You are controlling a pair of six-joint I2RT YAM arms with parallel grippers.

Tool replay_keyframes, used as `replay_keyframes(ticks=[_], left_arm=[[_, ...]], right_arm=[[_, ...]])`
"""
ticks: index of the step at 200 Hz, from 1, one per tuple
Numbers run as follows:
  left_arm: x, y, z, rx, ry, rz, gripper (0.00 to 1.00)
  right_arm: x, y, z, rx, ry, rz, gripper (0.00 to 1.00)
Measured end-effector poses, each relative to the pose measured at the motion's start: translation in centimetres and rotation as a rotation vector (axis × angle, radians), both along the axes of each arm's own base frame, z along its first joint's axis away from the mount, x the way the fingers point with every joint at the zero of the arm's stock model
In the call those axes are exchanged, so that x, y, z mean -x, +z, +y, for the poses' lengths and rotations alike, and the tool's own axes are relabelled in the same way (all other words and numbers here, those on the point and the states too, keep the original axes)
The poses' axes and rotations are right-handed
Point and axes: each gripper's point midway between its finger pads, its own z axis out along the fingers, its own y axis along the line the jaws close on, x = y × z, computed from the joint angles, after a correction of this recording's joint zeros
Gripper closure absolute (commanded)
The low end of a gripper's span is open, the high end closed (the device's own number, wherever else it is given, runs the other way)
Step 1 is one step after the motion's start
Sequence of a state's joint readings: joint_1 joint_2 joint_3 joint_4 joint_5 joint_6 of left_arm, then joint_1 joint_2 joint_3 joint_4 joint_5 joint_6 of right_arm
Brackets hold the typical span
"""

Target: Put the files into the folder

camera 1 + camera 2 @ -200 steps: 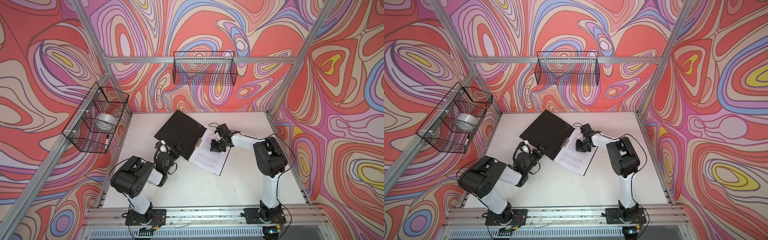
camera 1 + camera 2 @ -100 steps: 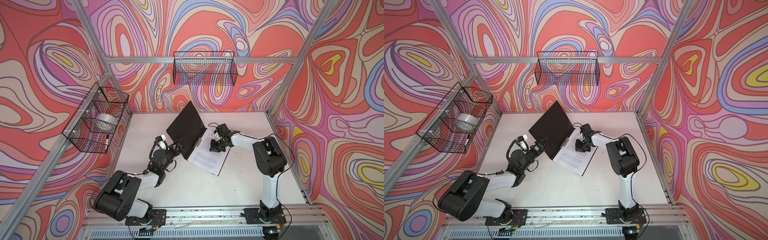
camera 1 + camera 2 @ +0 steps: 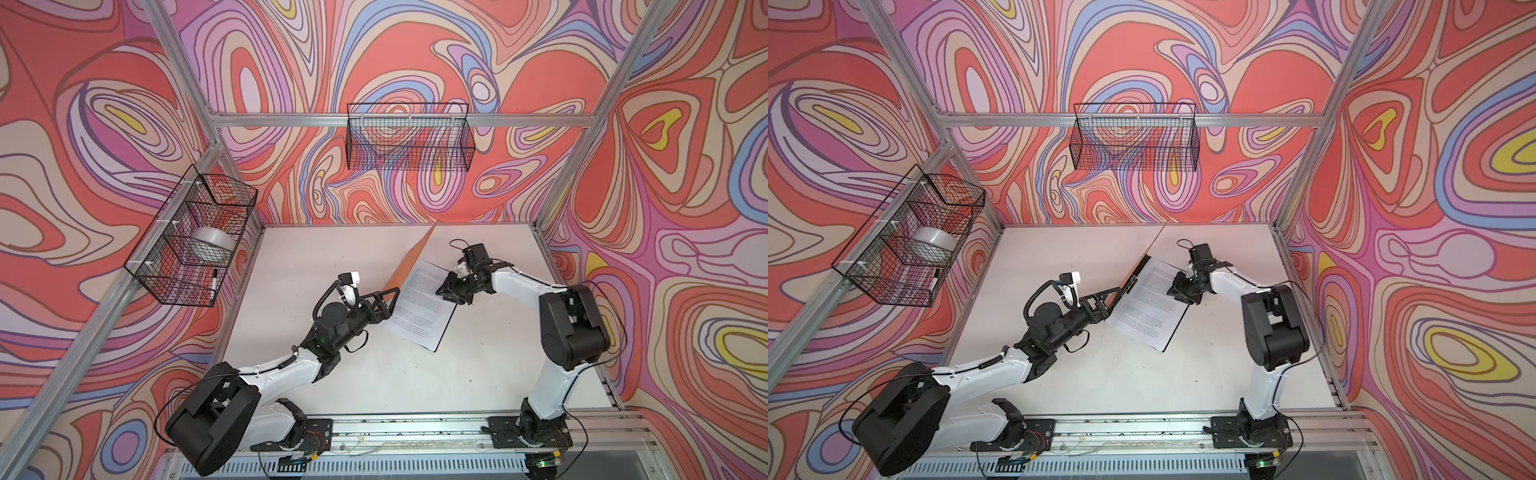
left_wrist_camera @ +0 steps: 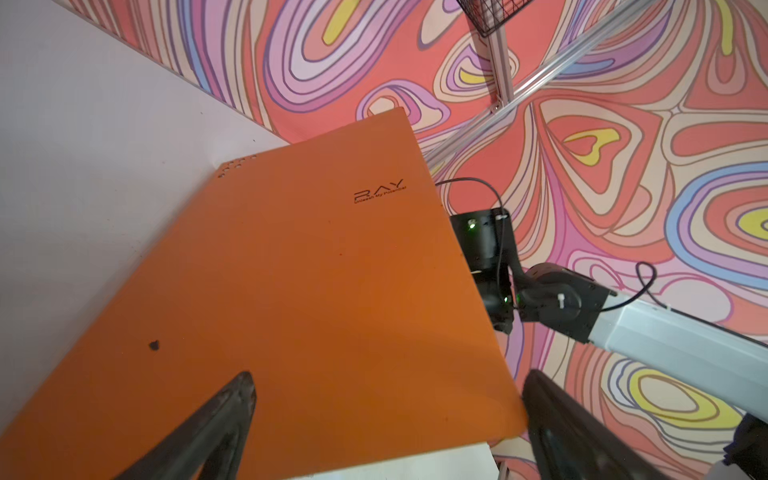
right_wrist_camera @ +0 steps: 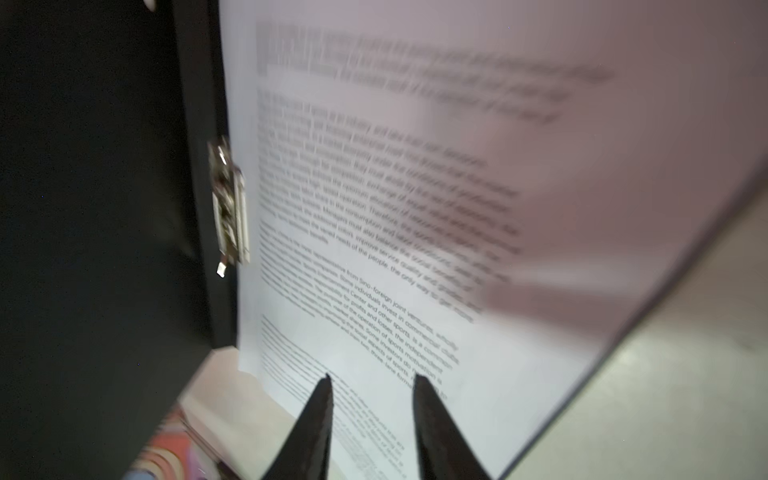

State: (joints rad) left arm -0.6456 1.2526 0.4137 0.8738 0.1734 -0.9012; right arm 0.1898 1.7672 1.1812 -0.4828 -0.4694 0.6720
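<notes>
The folder stands half open in both top views, its orange cover raised almost upright. The files lie as printed white sheets on its flat back half. My left gripper is open at the cover's lower edge. In the left wrist view the orange cover with its dark logo lies across the wide-spread left gripper. My right gripper hovers over the sheets. In the right wrist view the right gripper is open over the files, beside the metal clip.
A wire basket hangs on the back wall. Another wire basket on the left wall holds a tape roll and a marker. The white table ends at a metal rail in front.
The folder's cover has swung up from a slant to nearly upright as my left arm reached toward the middle under it. My right gripper, shut before, has opened over the files.
</notes>
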Motion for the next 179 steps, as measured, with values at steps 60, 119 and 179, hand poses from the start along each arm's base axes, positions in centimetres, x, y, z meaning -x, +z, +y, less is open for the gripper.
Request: replay_keyframes(ticks=[60,119,179], left_arm=[[3.7,-2.3,-7.4,-0.071,-0.193,0.065,0.00],[-5.2,-1.7,-1.2,-0.242,0.052,0.149,0.00],[-11.1,-5.8,-0.8,-0.604,0.015,0.287,0.00]], right_arm=[[1.1,4.1,-12.5,-0.005,-0.343,-0.083,0.25],[2.1,1.2,-9.9,-0.016,-0.244,-0.029,0.22],[2.2,-4.4,-5.2,0.032,-0.104,0.077,0.22]])
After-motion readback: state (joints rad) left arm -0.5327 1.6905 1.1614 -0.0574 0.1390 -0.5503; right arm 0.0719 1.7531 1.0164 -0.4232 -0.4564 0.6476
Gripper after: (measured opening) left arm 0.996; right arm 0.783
